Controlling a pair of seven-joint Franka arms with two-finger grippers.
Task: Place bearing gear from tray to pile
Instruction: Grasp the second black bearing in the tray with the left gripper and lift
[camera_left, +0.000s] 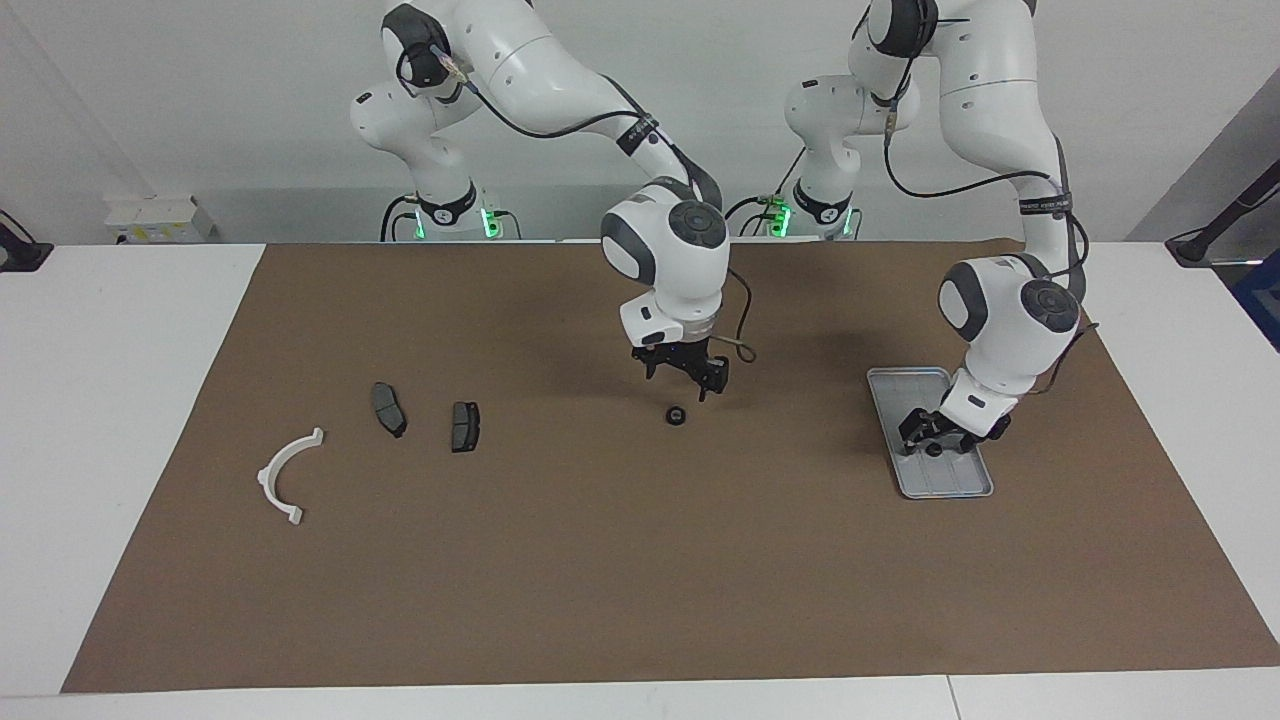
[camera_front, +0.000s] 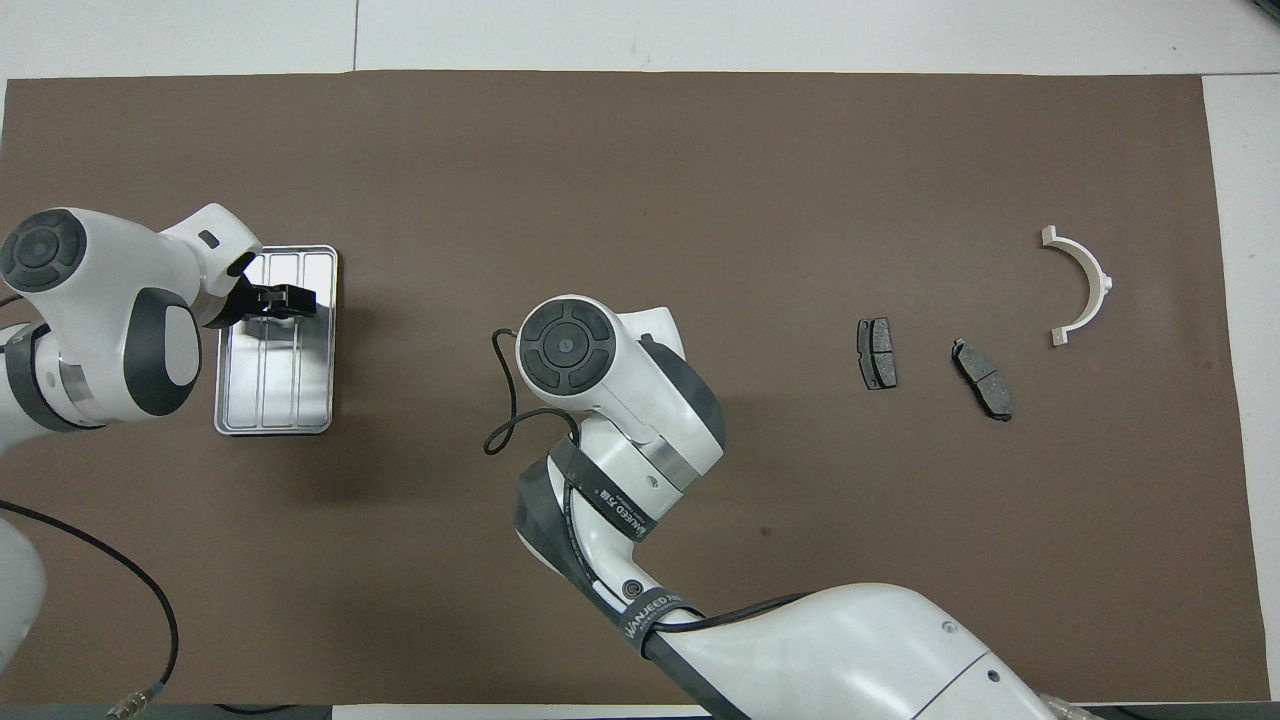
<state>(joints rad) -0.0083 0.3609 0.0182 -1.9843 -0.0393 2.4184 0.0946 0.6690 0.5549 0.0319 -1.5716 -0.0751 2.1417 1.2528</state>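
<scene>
A small black bearing gear (camera_left: 676, 414) lies on the brown mat mid-table; in the overhead view the right arm's hand hides it. My right gripper (camera_left: 683, 382) hangs open just above that gear without touching it. The silver ribbed tray (camera_left: 900, 385) (camera_front: 300, 395) sits toward the left arm's end. My left gripper (camera_left: 930, 438) (camera_front: 283, 298) is down in the tray, open, its fingers around another small dark bearing gear (camera_left: 935, 450). The pile, a white arc (camera_left: 288, 474) (camera_front: 1085, 283) and two dark brake pads (camera_left: 389, 409) (camera_left: 465, 426), lies toward the right arm's end.
The brown mat (camera_left: 640, 580) covers most of the white table. In the overhead view the brake pads (camera_front: 877, 353) (camera_front: 982, 378) lie between the right arm's hand and the arc. A loose black cable (camera_front: 500, 400) hangs off the right wrist.
</scene>
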